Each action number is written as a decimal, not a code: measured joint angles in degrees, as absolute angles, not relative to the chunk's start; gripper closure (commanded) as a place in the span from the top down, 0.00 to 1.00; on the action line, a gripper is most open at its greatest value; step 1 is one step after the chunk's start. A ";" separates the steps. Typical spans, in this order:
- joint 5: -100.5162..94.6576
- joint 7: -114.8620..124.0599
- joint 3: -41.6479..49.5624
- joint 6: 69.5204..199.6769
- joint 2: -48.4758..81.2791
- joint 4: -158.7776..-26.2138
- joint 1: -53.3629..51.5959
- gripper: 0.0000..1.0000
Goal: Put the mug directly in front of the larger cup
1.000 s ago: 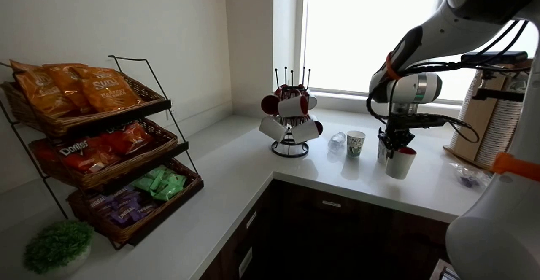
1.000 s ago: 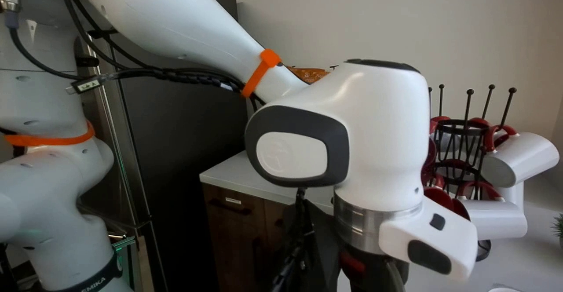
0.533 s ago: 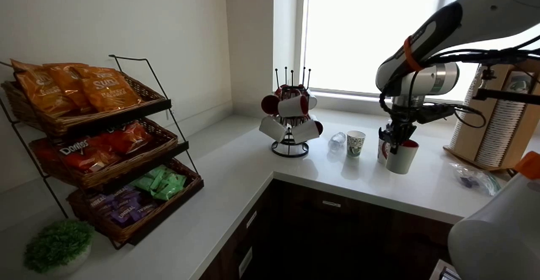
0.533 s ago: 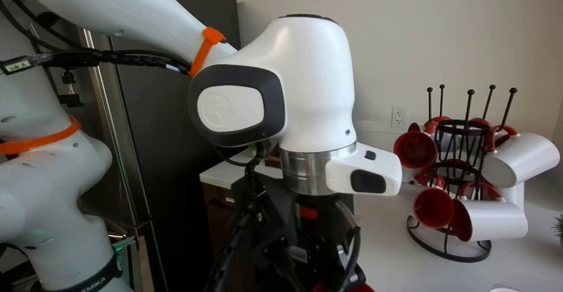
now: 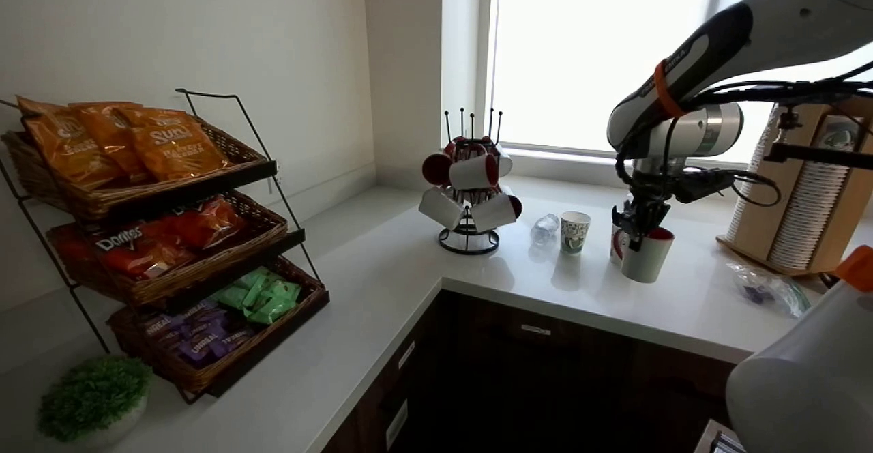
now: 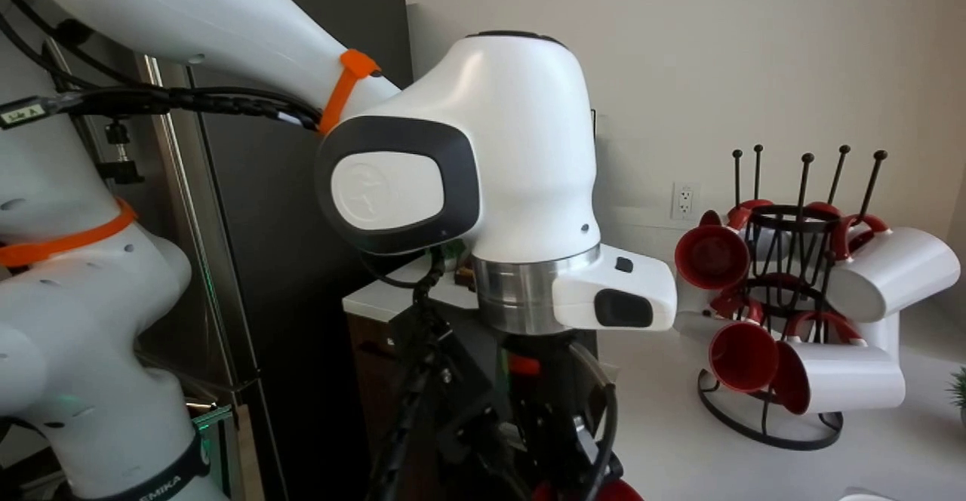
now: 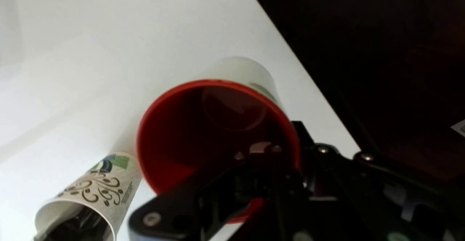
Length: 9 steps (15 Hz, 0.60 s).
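Plainly, farthest left you had three brown wicker baskets (image 5: 225,260), with orange glossy bags (image 5: 181,149) on top, red bags (image 5: 146,255) in the middle, purple packets (image 5: 204,344) and green packets (image 5: 273,299) lowest. Next, a black wire mug tree (image 5: 469,252) carried white mugs with red insides (image 5: 472,172). Past it stood a patterned paper cup (image 5: 574,233); a second pale cup (image 5: 614,252) was mostly hidden, and which one counted as larger you could not tell. In the wrist view, a swirl-printed paper cup (image 7: 105,186) held dark contents (image 7: 81,226), too dim to name. To its right was your white flared mug with a red inside (image 5: 645,262), leaning slightly over the pale counter (image 5: 395,262) near its edge; whether its base touched was unclear. Your black gripper (image 5: 638,240) seemed to pinch its wall by the rim, though shadow hid the contact. Probably glazed ceramic, it was likely stiff, moderately heavy, slick and breakable, so the rim suited you best.
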State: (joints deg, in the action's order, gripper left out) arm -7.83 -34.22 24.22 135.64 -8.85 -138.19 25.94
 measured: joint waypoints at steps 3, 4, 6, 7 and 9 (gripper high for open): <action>-7.84 -41.21 24.45 139.70 -7.83 -138.18 24.36 0.03; -7.83 -43.69 24.46 140.78 -7.43 -138.17 23.88 0.03; -7.50 -49.05 24.51 142.65 -6.73 -138.16 23.03 0.03; -7.21 -51.96 24.52 143.14 -6.46 -138.17 22.65 0.03; -6.10 -57.81 24.59 143.54 -6.13 -138.17 21.97 0.03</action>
